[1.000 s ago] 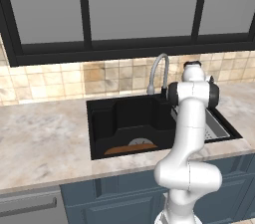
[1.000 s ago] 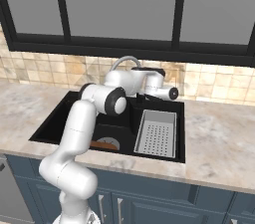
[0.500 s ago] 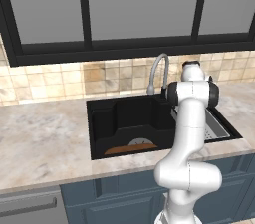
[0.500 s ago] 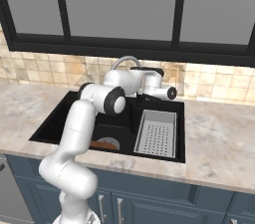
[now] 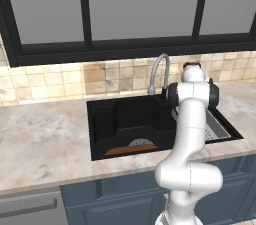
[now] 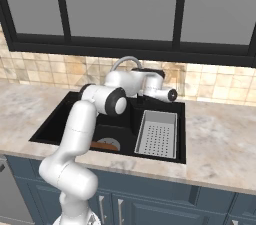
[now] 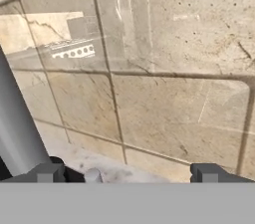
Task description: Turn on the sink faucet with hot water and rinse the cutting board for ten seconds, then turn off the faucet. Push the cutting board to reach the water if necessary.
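Your gripper (image 7: pixel 127 172) stands wide open with nothing between its fingertips (image 7: pixel 48 172), facing the tiled wall (image 7: pixel 164 68) behind the sink (image 5: pixel 120 119). In the hand view the grey faucet (image 7: pixel 15 128) stem runs up the left edge, just beside the left fingertip; you cannot tell whether they touch. From the right base view the hand (image 6: pixel 155 89) sits at the back of the sink (image 6: pixel 60 119), right next to the faucet (image 6: pixel 126 61). The board (image 5: pixel 131 149) lies flat on the basin floor by the front wall, well apart from the spout (image 5: pixel 159 71); you see it as an orange sliver (image 6: pixel 104 146) behind the arm (image 6: pixel 80 134). A strainer tray (image 6: pixel 158 134) fills the sink's right part
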{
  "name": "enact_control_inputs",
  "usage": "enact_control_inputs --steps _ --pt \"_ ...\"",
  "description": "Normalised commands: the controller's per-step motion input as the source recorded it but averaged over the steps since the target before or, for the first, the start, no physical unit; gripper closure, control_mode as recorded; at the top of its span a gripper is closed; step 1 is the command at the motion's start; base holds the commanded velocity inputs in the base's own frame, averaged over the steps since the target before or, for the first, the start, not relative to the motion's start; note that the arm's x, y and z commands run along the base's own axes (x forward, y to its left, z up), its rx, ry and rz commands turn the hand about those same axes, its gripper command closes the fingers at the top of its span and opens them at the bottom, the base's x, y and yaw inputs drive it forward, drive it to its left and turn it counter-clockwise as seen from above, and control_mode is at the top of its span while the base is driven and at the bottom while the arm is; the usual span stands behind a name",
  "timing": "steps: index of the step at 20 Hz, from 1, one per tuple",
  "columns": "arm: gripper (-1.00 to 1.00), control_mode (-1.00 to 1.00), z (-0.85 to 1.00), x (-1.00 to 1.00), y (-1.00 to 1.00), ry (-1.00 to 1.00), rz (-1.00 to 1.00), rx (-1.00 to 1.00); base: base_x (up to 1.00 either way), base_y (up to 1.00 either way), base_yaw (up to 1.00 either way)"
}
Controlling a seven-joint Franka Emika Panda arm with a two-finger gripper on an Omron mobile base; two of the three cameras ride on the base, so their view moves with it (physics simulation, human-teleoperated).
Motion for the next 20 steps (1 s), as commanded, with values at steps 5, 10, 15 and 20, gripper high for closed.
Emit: enact_control_inputs --steps 5,10,15,20 --pt "-1.0 -1.0 -0.14 0.0 0.0 -0.08 0.0 0.0 0.0 0.0 0.0" --pt "-1.0 -1.0 -0.02 0.0 0.0 -0.11 0.0 0.0 0.0 0.0 0.0" --pt "-1.0 -1.0 0.0 0.0 0.0 -0.08 0.0 0.0 0.0 0.0 0.0" --pt "-1.0 -1.0 0.0 0.0 0.0 0.0 0.0 0.0 0.0 0.0 0.0"
